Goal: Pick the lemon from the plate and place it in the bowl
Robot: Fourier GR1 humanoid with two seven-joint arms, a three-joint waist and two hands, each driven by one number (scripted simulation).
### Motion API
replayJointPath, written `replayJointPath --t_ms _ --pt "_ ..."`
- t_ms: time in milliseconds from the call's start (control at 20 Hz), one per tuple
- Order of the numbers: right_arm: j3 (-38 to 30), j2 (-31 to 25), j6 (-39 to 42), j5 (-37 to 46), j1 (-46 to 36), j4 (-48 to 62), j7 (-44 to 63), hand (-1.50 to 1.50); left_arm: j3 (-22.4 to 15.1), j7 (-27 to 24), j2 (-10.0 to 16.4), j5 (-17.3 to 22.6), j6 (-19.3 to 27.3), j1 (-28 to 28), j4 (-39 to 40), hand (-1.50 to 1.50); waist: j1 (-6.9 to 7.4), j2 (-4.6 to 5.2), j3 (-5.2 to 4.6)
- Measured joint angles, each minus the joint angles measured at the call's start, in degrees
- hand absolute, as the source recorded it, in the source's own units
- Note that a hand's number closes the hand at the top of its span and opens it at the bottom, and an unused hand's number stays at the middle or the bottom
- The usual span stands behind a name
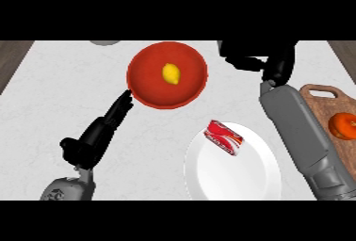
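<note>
Counter (55,94), pale marble, seen from steeply above

Lemon (171,74): lies alone inside the red bowl (149,61), a little up from its middle, at 12 o'clock on the counter. Nothing touches it.

White plate (236,179): at 5 o'clock, well apart from the bowl. It carries only a red-and-white packet (224,138) near its 11 o'clock rim. No lemon on it.

Right hand (250,54): at 1 o'clock, just beside the bowl's 3 o'clock side and apart from the lemon. A dark mass, so I cannot tell whether it is released or clenched. No fruit shows in it. Its grey forearm (299,127) runs down to 5 o'clock along the plate's right edge.

Left hand (90,141): at 8 o'clock, released, fingers (115,113) straight and pointing to 1 o'clock. The tips reach the bowl's 8 o'clock rim; whether they touch it I cannot tell. It holds nothing.

Also present: a wooden cutting board (319,106) at 3 o'clock with an orange-red fruit (343,125) on it, and a grey object (104,43) cut off at 11 o'clock.

Judgement on progress: the pick and the placing look done, since the lemon sits in the bowl and off the plate. What seems left is only to bring the right hand clear of the bowl; nothing else in the task appears outstanding
</note>
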Motion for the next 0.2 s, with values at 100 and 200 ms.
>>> replayJointPath --t_ms 100,200 --pt "-0.17 -2.16 2.55 -1.58 5.43 -5.96 -0.87 -1.5 0.18 -0.05 0.1 0.15 -0.23 0.19 -0.03 0.0 -0.17 -0.02 0.0" --pt "-0.68 -4.04 5.2 -3.73 10.73 -11.9 -2.2 -1.5 0.31 -0.81 -0.03 -0.1 -0.05 0.36 0.28 0.0 -0.18 0.0 -0.01"
